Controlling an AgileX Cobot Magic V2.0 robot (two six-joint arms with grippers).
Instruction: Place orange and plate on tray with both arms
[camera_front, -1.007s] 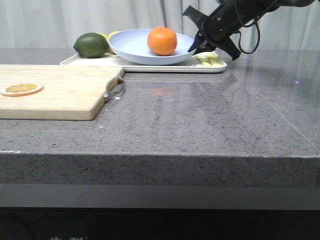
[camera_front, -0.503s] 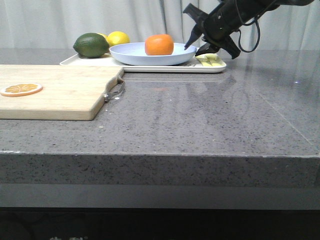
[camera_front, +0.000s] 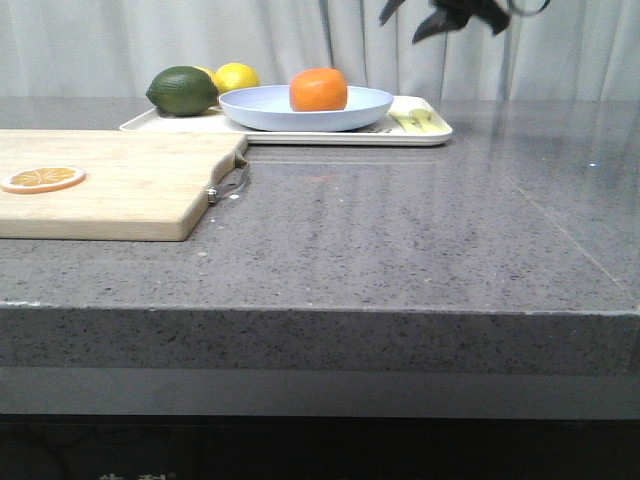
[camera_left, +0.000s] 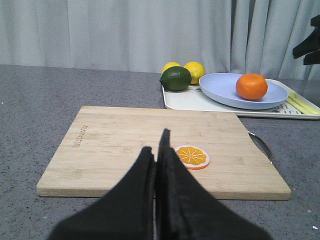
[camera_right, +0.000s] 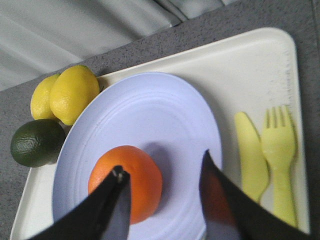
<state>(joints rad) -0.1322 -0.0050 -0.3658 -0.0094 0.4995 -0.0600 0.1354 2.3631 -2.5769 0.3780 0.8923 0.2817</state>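
Grey speckled countertop (camera_front: 400, 250), nearest edge across the foreground of the front view; light wooden cutting board (camera_front: 110, 180) on its near left part, metal handle (camera_front: 230, 185) at the board's right end; thin orange slice (camera_front: 42, 179) flat on the board toward its left side; left gripper (camera_left: 159, 150) above the board's near part, just short of the slice in the left wrist view, black fingers pressed together, nothing between them; beyond the board, cream tray (camera_front: 425, 135) flat on the counter, long side facing the camera; pale blue plate (camera_front: 305, 108) resting on the tray, roughly central, rim free of any gripper; orange (camera_front: 318, 89) sitting in the plate, a little off centre; dark green lime (camera_front: 182, 90) on the tray's left end, just beside the plate; yellow lemon (camera_front: 236, 77) behind the lime, a second lemon (camera_right: 42, 96) beside it in the right wrist view; yellow plastic knife (camera_right: 252, 155) and fork (camera_right: 279, 160) side by side on the tray's right end, clear of the plate; right gripper (camera_front: 440, 14) high above the tray's right part, at the top edge of the front view, fingers about half open, empty, well clear of plate and orange; pale curtain (camera_front: 150, 40) behind everything.
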